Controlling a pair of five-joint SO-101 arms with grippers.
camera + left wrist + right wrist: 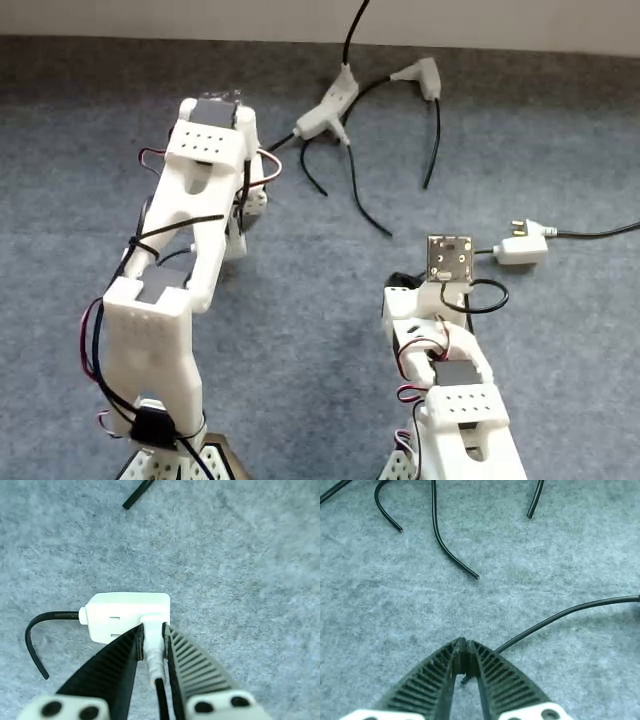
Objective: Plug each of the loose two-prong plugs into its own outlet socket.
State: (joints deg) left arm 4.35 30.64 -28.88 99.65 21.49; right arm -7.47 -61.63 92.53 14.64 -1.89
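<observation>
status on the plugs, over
Left gripper shut on white plug at outlet socket. Right gripper shut, black cord beneath. One two-prong plug lies loose. Nothing blocking.

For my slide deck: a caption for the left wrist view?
Left gripper clamps a white plug against a white outlet block on carpet.

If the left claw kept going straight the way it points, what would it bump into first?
The white outlet block, right ahead. The left gripper is shut on a white plug whose front sits at the block's face, so the plug would likely press in first; its prongs are hidden.
</observation>
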